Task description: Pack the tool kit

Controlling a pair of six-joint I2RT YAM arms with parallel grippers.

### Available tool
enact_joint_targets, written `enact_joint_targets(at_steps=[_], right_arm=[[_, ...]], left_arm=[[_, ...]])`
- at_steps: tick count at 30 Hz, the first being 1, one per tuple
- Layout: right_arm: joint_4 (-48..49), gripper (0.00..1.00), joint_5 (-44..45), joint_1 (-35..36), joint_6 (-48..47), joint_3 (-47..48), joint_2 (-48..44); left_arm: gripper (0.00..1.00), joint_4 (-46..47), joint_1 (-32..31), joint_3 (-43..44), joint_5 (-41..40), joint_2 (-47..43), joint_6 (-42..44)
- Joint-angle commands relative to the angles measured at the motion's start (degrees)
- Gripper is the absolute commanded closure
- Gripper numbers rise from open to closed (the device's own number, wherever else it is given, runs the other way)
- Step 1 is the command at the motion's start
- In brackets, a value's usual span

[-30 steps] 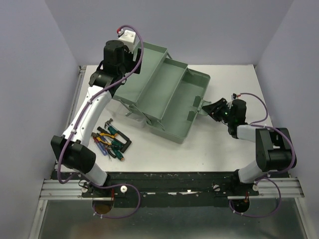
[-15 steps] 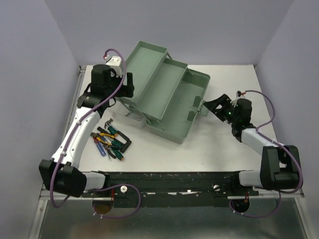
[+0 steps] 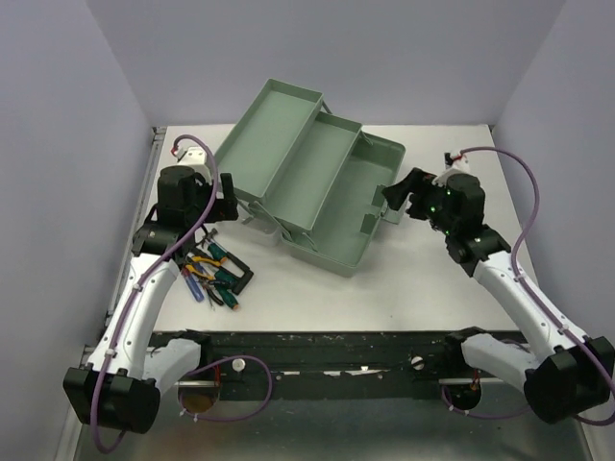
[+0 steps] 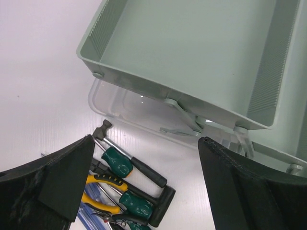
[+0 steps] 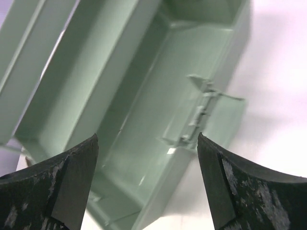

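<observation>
The left gripper (image 4: 146,141) and right gripper (image 5: 147,137), fingers spread and empty, have drawn back from the open pale sage-green plastic toolbox (image 3: 332,206), and of the wrist cameras only the left one shows the small black-handled hammer (image 4: 136,164).

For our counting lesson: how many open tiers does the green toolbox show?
3, stepped in the pale sage-green plastic toolbox: top tray far left, middle tray, deep base compartment right. None appear hidden.

The white table (image 3: 413,279) carries an open sage-green toolbox (image 3: 332,206) between the left gripper (image 3: 227,197) and the right gripper (image 3: 392,192). Loose tools lie directly beneath the left gripper: a hammer (image 4: 144,168), yellow-handled pliers (image 4: 101,182) and green-handled screwdrivers (image 4: 116,163).
</observation>
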Motion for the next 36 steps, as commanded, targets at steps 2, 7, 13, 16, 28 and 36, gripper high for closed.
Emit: enact_joint_targets(at_steps=[2,7,13,16,28,36], right_arm=[[-15.6,0.12,15.4,10.1,-2.7,7.0,4.1],[-19.0,0.16,17.1,13.1,-2.0,9.1,10.0],[-17.7,0.2,12.7,14.1,-1.6,7.2,12.7],[-15.9,0.21,10.5,14.2,-1.1,5.9,13.5],[-15.0,0.48,10.0,14.2,1.2,7.2,20.5],[-14.7,0.49,14.7,14.1,0.7,7.6,20.3]], left_arm=[[0.01,3.1,1.4,0.6,5.4,1.2,-1.9],[0.01,7.7,1.4,-0.4,10.9,3.1,-2.8],[0.04,12.0,1.4,-1.1,15.9,6.7,-5.0],[0.04,15.8,1.4,-2.2,17.7,8.0,-7.1],[0.07,22.9,0.2,1.1,21.3,18.8,-11.7],[0.08,25.5,-0.8,6.8,21.3,26.1,-11.2]])
